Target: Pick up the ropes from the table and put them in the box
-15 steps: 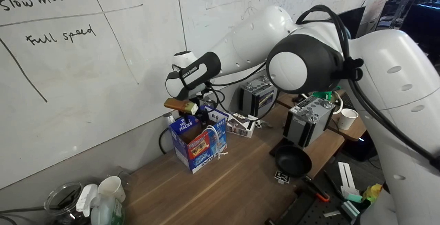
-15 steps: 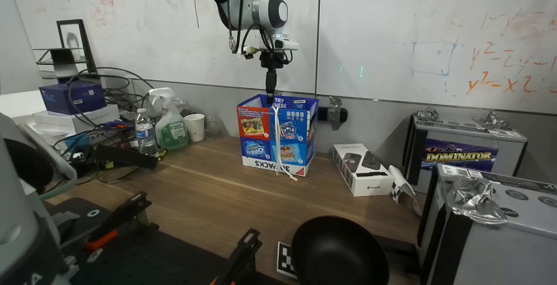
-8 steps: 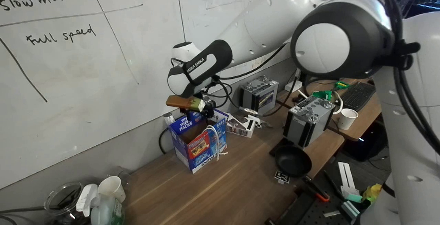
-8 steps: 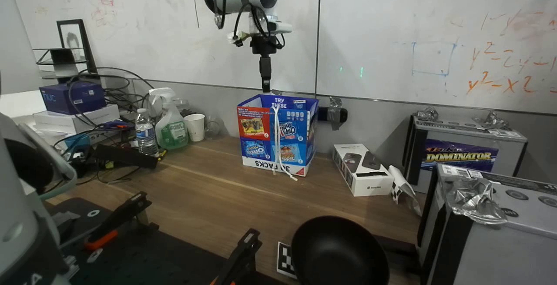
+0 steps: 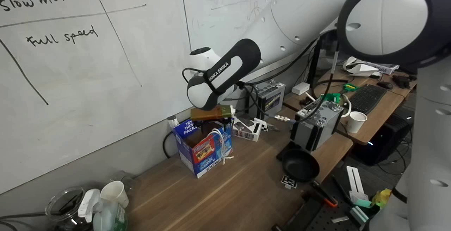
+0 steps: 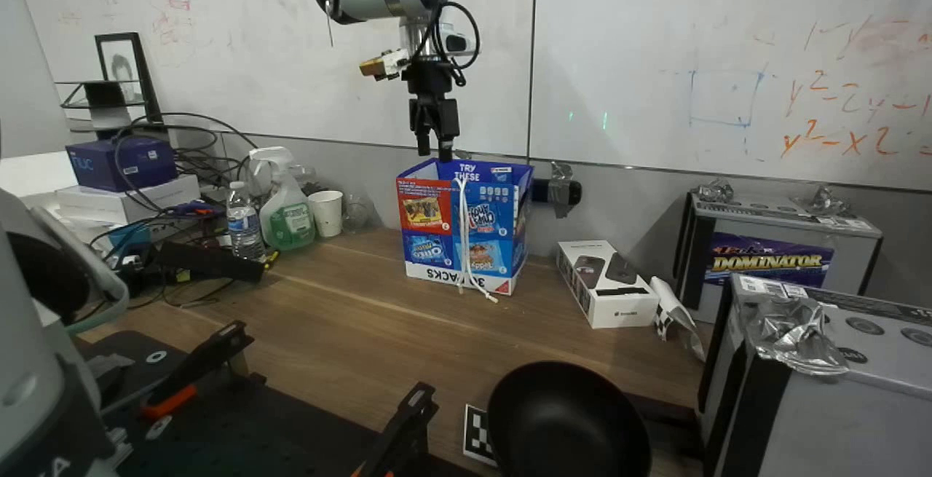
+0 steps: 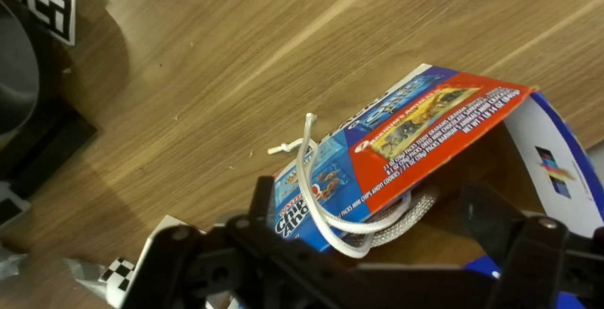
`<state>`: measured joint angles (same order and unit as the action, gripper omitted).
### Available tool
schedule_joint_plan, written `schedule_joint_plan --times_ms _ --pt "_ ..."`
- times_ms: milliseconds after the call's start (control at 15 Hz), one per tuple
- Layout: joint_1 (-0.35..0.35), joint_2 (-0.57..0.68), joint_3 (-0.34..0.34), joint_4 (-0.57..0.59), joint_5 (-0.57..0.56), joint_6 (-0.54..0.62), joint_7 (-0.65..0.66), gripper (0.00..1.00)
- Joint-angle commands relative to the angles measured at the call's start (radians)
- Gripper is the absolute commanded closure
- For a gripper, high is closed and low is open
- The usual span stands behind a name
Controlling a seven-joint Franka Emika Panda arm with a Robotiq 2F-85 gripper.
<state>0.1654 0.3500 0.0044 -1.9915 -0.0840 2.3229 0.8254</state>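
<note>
The open box [image 6: 426,207] is blue and red with snack prints and stands upright on the table against the wall. White ropes [image 6: 464,233] hang over its rim. Their knotted ends reach down the outer face to about the tabletop, and the rest goes inside. The box [image 7: 415,129] and ropes [image 7: 306,181] also show in the wrist view, where a thicker braided stretch lies inside the box. My gripper [image 6: 435,151] is above the box opening, pointing down. In the wrist view its fingers [image 7: 370,200] are wide apart and hold nothing. The bottom of the box is hidden.
A white phone box [image 6: 619,288] stands beside the box. A black pan [image 6: 568,419] and grey battery-like units [image 6: 815,375] stand on the table. A spray bottle [image 6: 287,207], a water bottle [image 6: 245,222] and a paper cup [image 6: 327,213] stand on the far side.
My gripper has risen out of the box mouth and shifted slightly left in an exterior view. The wrist has turned, so both fingers now show apart. The ropes and box look almost unchanged.
</note>
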Motion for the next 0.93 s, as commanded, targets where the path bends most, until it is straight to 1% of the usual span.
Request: schedule_joint_plan --times_ms 0,267,400,867 --pt "-0.028 -0.029 0.018 -0.072 0.011 0.088 -0.207 0.00" --pt "-0.034 0.009 0.021 -0.086 0.016 0.160 -0.423 0.00" --pt "-0.040 0.033 0.022 -0.084 0.027 0.190 -0.495 0.00" --pt "-0.059 0.117 0.016 -0.070 0.069 0.285 -0.591 0.00"
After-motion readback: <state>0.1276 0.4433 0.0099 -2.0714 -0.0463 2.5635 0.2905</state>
